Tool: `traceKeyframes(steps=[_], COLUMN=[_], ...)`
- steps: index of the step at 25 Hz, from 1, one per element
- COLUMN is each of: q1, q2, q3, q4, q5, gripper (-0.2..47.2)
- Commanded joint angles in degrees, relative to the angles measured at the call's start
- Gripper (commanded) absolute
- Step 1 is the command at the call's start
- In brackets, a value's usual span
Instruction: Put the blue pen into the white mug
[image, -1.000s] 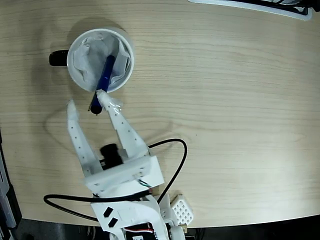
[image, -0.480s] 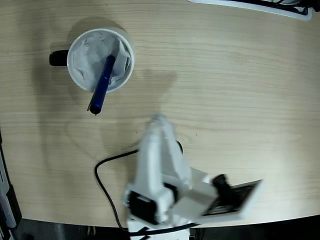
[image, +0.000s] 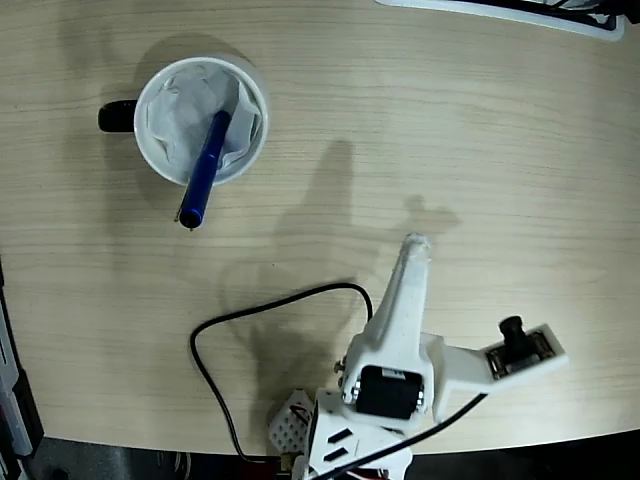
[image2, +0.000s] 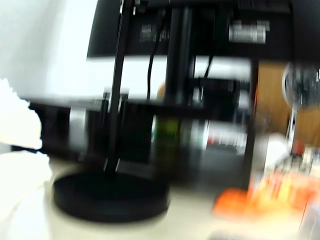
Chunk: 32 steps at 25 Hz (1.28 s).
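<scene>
In the fixed view the claw (image: 414, 243) sits low and right of centre, its white fingers seen edge-on as one narrow wedge pointing toward twelve o'clock, so I cannot tell how far apart they stand; nothing shows in its grip. The wrist view is smeared by motion and looks across the room at a black monitor stand (image2: 111, 196), with only a white blur at its left edge. At about seven o'clock from the claw a black cable (image: 250, 312) loops over the wooden table (image: 500, 150). Well apart, toward ten o'clock, stands the white mug (image: 200, 120), its black handle at nine o'clock. The blue pen (image: 205, 167) leans in it, one end down in the crumpled paper lining (image: 175, 115), the other overhanging the rim at six o'clock, because it is longer than the mug is wide. I judge the placing done.
</scene>
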Motion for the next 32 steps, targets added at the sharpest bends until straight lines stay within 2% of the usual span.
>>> traceKeyframes(steps=[1, 5, 10, 13, 18, 23, 32], q1=[1.8, 2.0, 1.5, 0.9, -4.6, -6.1, -6.4], q2=[7.6, 13.4, 20.7, 23.7, 31.2, 35.3, 37.5], q3=[2.3, 4.0, 7.5, 9.3, 9.8, 9.0, 8.4], q4=[11.0, 24.8, 35.5, 38.3, 46.7, 55.2, 60.6], q5=[0.2, 0.5, 0.5, 0.8, 1.3, 1.3, 1.3], gripper=[-0.1, -0.1, -0.1, -0.1, -0.1, -0.1, 0.0])
